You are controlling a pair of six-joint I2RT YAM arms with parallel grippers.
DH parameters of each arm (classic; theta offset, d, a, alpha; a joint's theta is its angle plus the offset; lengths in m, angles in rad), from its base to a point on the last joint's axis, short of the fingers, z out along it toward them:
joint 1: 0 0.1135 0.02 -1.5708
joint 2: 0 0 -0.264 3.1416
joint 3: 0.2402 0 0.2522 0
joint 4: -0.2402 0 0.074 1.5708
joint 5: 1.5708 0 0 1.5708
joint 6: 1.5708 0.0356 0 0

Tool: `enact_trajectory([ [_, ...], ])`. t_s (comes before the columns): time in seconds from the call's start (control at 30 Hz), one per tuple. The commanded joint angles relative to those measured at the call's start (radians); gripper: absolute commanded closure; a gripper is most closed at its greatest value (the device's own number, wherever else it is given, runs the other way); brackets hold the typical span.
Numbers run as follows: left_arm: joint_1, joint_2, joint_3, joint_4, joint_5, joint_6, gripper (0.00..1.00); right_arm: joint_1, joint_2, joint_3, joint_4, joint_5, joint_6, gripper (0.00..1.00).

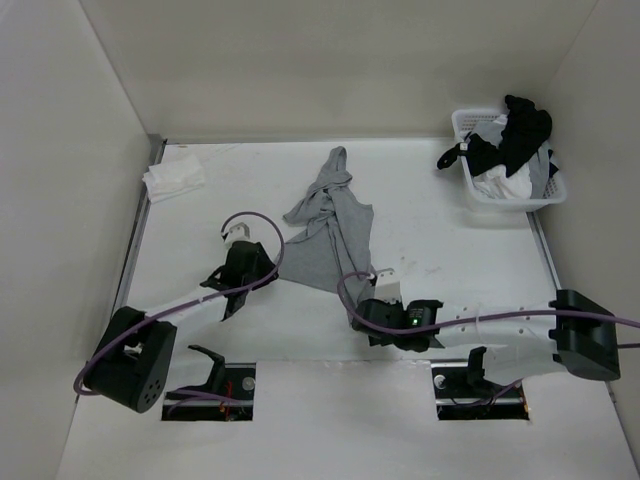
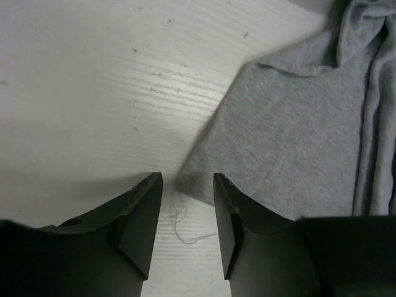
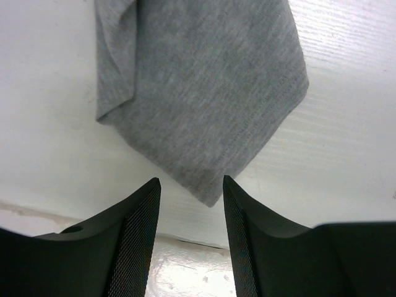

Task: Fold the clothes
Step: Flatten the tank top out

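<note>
White counter (image 1: 440,250) carries a plain light-grey T-shirt (image 1: 330,235), crumpled into a narrow, bunched strip at its centre; left tool (image 2: 185,179) and right tool (image 3: 190,182) gape empty, each at a near fabric corner.

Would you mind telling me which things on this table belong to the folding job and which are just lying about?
For the job:
- grey T-shirt, crumpled mid-table
- left gripper and right gripper, both open, each at a corner of the shirt
- white basket, far right
- heap of black, white and grey garments in the basket

Lying about:
- white cloth, far left
</note>
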Motion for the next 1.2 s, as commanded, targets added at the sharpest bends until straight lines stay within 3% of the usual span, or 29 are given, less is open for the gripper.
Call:
enact_trajectory([
  [0.0, -0.014, 0.013, 0.025, -0.016, 0.039, 0.006, 0.62, -0.007, -0.041, -0.017, 0.053, 0.016, -0.015, 0.50],
  [0.2, -0.028, 0.029, 0.047, -0.086, -0.021, 0.017, 0.63, -0.026, -0.038, -0.037, 0.124, 0.014, -0.048, 0.50],
  [0.37, -0.031, 0.084, 0.074, -0.079, -0.034, 0.025, 0.71, -0.027, -0.044, -0.051, 0.145, 0.013, -0.052, 0.51],
  [0.7, -0.021, 0.046, 0.077, -0.099, -0.033, 0.029, 0.96, -0.047, -0.058, -0.072, 0.150, 0.008, -0.057, 0.53],
  [0.93, 0.075, -0.183, 0.099, -0.171, -0.030, 0.003, 0.98, -0.016, -0.038, -0.051, 0.119, -0.045, -0.120, 0.64],
  [1.17, 0.077, -0.168, 0.087, -0.158, -0.021, 0.000, 0.98, 0.059, 0.042, 0.012, 0.130, -0.058, -0.224, 0.62],
])
